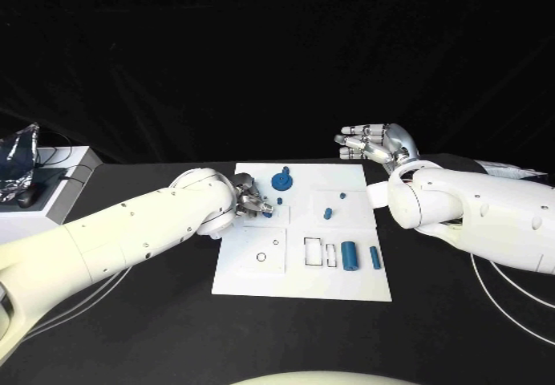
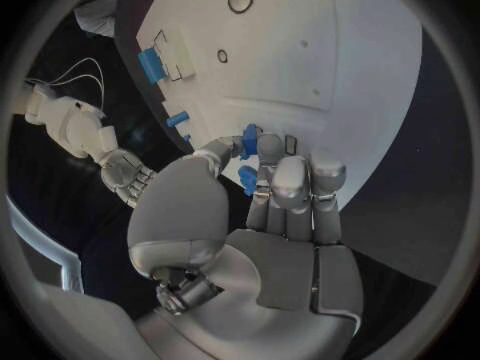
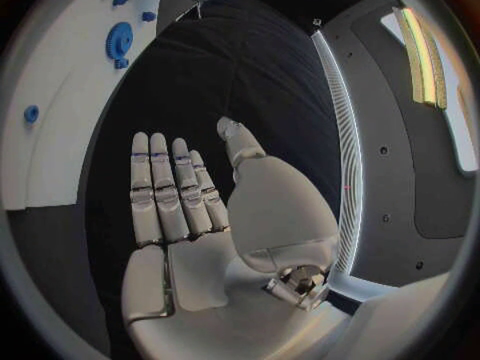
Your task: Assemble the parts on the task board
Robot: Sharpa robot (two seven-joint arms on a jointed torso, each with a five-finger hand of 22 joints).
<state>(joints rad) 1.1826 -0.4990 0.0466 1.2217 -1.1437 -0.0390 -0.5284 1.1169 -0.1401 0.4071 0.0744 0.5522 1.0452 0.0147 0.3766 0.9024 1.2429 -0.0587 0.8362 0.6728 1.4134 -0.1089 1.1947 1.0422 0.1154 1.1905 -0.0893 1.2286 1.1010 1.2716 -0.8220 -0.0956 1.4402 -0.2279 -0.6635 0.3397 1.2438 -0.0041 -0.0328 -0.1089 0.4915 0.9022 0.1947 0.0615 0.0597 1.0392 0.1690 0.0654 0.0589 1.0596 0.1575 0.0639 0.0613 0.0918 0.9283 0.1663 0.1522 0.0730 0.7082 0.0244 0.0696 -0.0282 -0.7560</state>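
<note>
We see the white rectangular task board [image 1: 303, 277] lying in the middle of the black table [image 1: 139, 321]. The silver many-fingered left hand [image 1: 250, 201] rests over the board's left edge and pinches a small blue part [image 2: 249, 130] between thumb and fingertips; a second small blue piece [image 2: 246, 179] sits just below it among the fingers [image 2: 291, 180], as we note in the left wrist view. The silver right hand [image 1: 372, 141] hovers beyond the far right corner of the board, well apart from every part, its fingers straight, side by side and holding nothing, as the right wrist view confirms.

On the board we find a round blue gear-like part [image 1: 282, 181] near the far edge, just beside the left hand. Two small blue pegs [image 1: 329, 213] lie near the centre. Toward the near right stand a larger blue cylinder [image 1: 350, 258] and a slimmer blue cylinder [image 1: 374, 257], side by side, next to a black-outlined rectangular recess [image 1: 313, 251]. A small black ring outline [image 1: 261, 257] marks the near left part of the board.
</note>
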